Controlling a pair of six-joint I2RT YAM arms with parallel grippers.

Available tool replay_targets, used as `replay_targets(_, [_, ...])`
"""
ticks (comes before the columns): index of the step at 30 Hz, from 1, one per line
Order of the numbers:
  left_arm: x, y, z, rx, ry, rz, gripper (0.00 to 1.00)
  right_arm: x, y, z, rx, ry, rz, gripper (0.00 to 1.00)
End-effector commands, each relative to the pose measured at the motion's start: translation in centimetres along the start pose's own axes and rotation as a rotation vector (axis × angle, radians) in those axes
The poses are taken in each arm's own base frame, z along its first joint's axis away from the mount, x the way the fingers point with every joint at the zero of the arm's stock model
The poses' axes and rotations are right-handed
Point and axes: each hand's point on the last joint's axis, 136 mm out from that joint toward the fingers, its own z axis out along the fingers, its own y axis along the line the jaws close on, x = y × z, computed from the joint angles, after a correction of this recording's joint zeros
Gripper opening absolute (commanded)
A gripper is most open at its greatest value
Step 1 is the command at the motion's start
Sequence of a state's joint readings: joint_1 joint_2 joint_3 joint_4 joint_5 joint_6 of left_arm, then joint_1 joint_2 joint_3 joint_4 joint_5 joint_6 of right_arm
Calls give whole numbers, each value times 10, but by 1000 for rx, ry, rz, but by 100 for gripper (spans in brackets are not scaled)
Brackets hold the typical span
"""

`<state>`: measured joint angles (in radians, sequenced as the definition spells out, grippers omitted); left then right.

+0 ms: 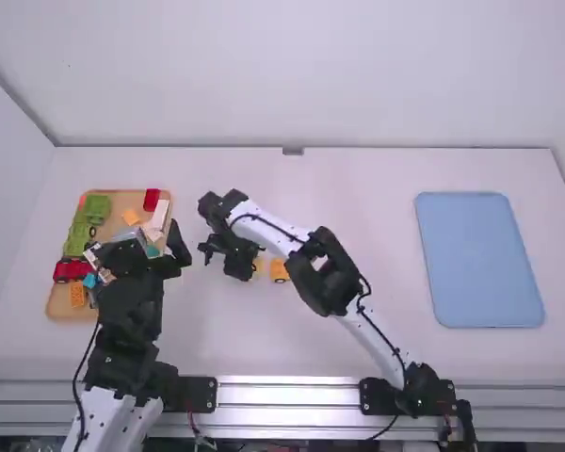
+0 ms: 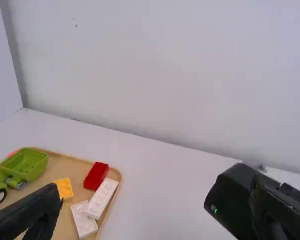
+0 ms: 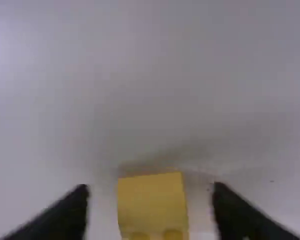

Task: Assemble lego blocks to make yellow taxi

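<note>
In the high view, the left end effector [image 1: 132, 238] is hanging above the right side of a tan tray [image 1: 123, 200], which is lying at the left of the white counter [image 1: 358, 217]. In this tray, green toy pieces [image 1: 79, 231], a red toy vehicle [image 1: 71, 270], an orange block [image 1: 77, 294], a red block [image 1: 152, 200] and white blocks [image 1: 159, 215] are lying together with a small yellow block [image 1: 130, 217]. The right end effector [image 1: 228, 260] is standing low over the counter, to the right of the tan tray. Just beside it, a yellow taxi piece [image 1: 257, 268] is lying, and near this one, to the right, another yellow taxi piece [image 1: 280, 271] is resting. A blue tray [image 1: 480, 259] is lying well apart, at the right. In the left wrist view, the left end effector [image 2: 157, 197] is open, its two fingers standing wide apart with nothing between them. The red block is lying near the white blocks in the tan tray, and two of the white blocks are touching. In the right wrist view, the right end effector [image 3: 151, 192] is being released. One yellow piece with studs is lying between its fingers, and a gap is showing on each side.
</note>
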<state>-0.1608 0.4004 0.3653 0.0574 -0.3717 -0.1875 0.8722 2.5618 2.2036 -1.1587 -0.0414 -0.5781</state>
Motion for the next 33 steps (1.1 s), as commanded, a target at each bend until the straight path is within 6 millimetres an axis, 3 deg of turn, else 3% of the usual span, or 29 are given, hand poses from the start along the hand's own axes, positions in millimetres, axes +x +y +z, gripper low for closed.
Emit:
replay_targets(1, [5,3,4,-18,11,2,99,-10,-9,-18,40,-38,5,98])
replay_targets(3, [6,2,5,-17,14,3,99,-11,-13,-27,47,-49,12,98])
replay_targets(6, [8,-7,10,26,26,14,99,-10,-24,-61,76,-85,63,98])
replay_targets(7, [8,-7,10,26,26,14,99,-10,-24,-61,76,-85,63,98])
replay_targets(8, [11,-19,14,90,38,39,99,-4,-38,-88,101,-126,112,98])
replay_targets(9, [13,-23,17,111,44,49,99,0,-45,-102,116,-150,127,98])
replay_targets(14, [26,-38,33,194,89,73,99,23,-65,-147,162,-225,217,98])
replay_targets(21, [76,-89,55,571,264,267,99,59,-100,-155,433,-321,466,98])
replay_targets(26, [117,-141,29,1058,287,497,99,91,-98,-169,498,-561,551,98])
replay_targets(28, [125,-148,27,1149,269,515,99,106,-96,-167,484,-647,564,98])
replay_targets(33, [161,-146,39,1166,365,477,99,142,-95,-156,458,-828,564,98])
